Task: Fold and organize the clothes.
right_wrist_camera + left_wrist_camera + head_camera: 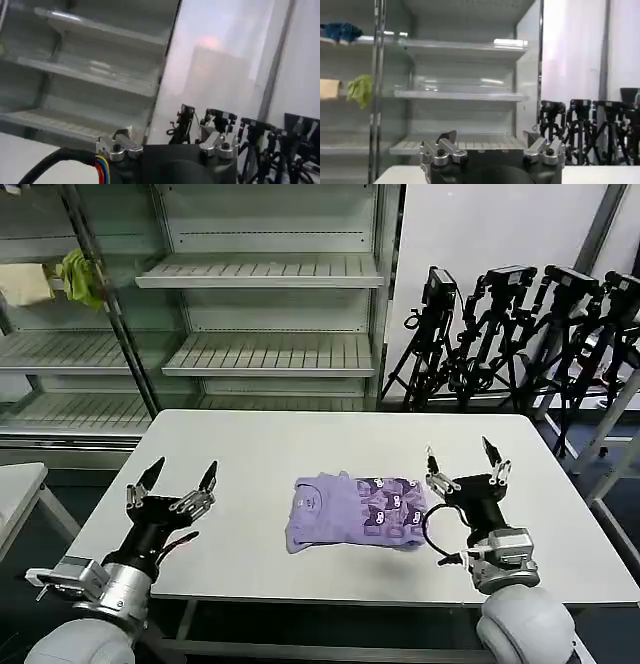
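- The shirt [355, 511] lies folded into a compact rectangle near the middle of the white table [250, 454], a bit toward the right side, print panel showing on its right half and plain lavender on its left.
- Left tool [172, 484] hovers above the table's left part, well apart from the shirt, fingers spread wide and gripping nothing.
- From its wrist camera, the left tool [492, 145] points out at the shelving [465, 95], jaws parted, nothing between them.
- Right tool [463, 466] sits just beside the shirt's right edge, raised off the table, fingers splayed and empty.
- Its own wrist camera agrees: right tool [170, 145] is released, with tripods [220, 130] in the background.
- My read: the folding looks essentially done; the bundle is neat, edges roughly square, no sleeve hanging out.
- What may be left is the organizing part, perhaps a tidy-up or moving the bundle somewhere, though nothing here shows a destination.
- A yellow-green cloth [82, 276] hangs on the shelf rack, untouched.
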You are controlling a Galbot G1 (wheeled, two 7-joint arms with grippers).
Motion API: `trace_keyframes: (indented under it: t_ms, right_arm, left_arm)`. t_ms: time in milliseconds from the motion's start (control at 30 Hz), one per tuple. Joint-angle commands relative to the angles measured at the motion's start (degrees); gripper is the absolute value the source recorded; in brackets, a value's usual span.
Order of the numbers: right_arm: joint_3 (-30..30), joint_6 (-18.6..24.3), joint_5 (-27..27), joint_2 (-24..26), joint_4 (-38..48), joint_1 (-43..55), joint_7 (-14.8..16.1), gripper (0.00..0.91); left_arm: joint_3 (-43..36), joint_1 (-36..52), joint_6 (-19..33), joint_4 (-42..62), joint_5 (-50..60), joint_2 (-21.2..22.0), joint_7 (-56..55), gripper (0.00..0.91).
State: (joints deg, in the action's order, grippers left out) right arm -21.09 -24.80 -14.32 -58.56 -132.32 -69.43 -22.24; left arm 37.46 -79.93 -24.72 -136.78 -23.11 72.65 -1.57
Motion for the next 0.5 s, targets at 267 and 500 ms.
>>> trace_keyframes:
  t_ms: [267,500]
  right_arm:
    - [-8.0,-2.3,-0.3,-0.4,-7.5,-4.6,2.1,0.907]
    - [-9.8,-1.0,0.3,0.1,-7.5,-6.3,1.8,0.907]
  left_arm:
    - [-1.0,1.9,3.8,2.5,4.9,1.0,4.1,0.907]
    - [-1.7,3.3,4.1,3.2,4.5,1.7,2.8,0.907]
